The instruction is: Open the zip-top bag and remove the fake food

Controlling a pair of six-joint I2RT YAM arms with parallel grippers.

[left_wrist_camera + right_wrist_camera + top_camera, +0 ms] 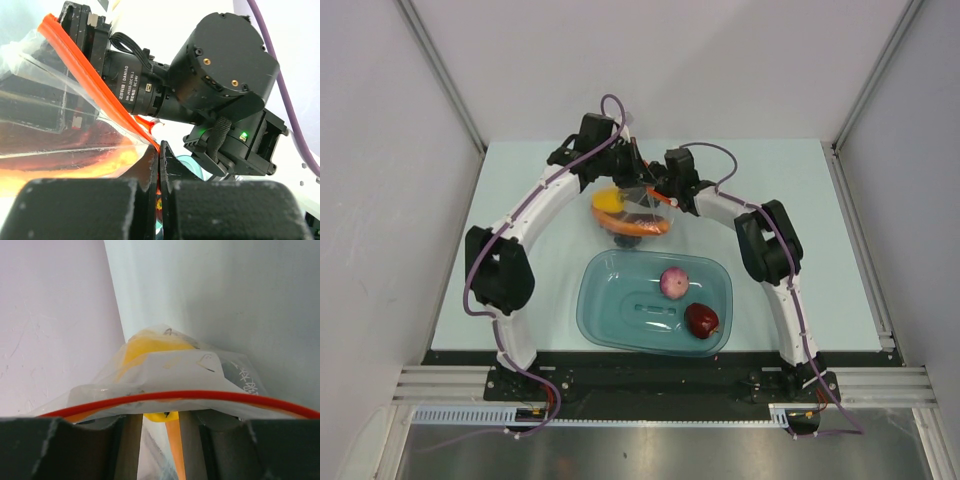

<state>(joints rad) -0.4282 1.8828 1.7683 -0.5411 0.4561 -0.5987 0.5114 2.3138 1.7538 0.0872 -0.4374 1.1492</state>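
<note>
- The zip-top bag (632,212) hangs in the air between the two grippers, just beyond the far rim of the teal tub (595,310), above the table (800,200).
- Its mouth looks open: the orange zip strip (200,395) runs in a wide arc, not pressed flat.
- Inside it I see the yellow pepper (150,347) and the orange slice (645,226). I cannot make out a berry cluster.
- The onion (674,282) and the apple (701,320) lie in the tub, so removal seems about half done.
- The left gripper (159,160) is pinched together on the strip at one end.
- The right gripper (161,420) has its jaws apart with the strip across their tips. They are perhaps inside the mouth, but I cannot tell this for sure.
</note>
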